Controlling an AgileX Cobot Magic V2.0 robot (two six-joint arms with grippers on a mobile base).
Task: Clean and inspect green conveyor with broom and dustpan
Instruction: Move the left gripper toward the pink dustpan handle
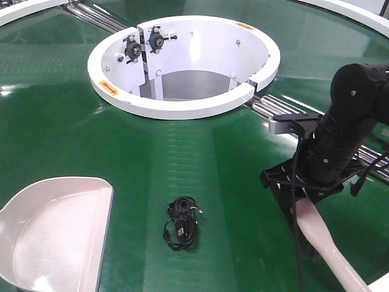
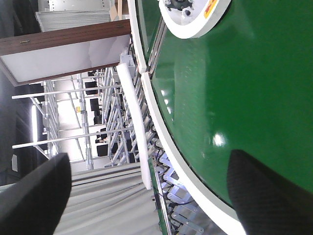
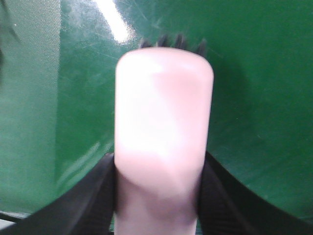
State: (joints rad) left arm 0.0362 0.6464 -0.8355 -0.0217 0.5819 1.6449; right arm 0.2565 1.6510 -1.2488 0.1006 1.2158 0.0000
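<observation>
Right claw (image 1: 290,193) clamped on broom (image 3: 164,122); cable (image 1: 182,222), dustpan (image 1: 55,231) to its left on conveyor (image 1: 231,158). Left claw (image 2: 146,196) spread wide, empty.

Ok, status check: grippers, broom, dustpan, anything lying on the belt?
Left gripper open, empty. Right gripper shut on the broom, head over the green conveyor. Dustpan lies unheld on the belt. Coiled black cable lies between dustpan and broom.

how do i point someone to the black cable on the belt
Find the white ring housing in the green conveyor. Nearer the camera, a coiled black cable lies on the belt between the dustpan at left and the broom at right. It alone is small, dark and tangled.
</observation>
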